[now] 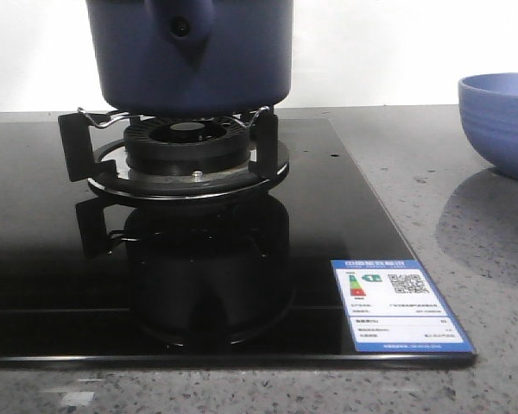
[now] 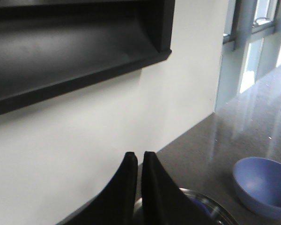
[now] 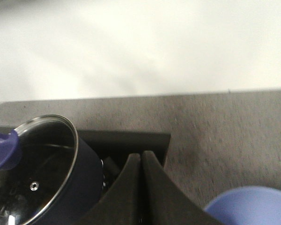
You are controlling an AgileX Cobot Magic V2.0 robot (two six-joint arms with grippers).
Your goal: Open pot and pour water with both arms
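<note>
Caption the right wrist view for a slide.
Right pincer, shut and empty, hovers beside the dark navy-blue round pot with its glass lid on the stove.

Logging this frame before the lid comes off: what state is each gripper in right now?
Left gripper: shut, fingers together, holding nothing.
Right gripper: shut, fingers together, holding nothing; the pot is beside it, lid still on.

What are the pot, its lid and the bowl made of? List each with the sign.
Pot: likely coated metal, going by its matte navy wall without glare.
Lid: apparently glass in a bright metal rim; the dark inside shows through, and a small metal vent sits in it.
Bowl: ceramic or plastic, unclear; light blue, faintly ribbed, soft sheen.
</note>
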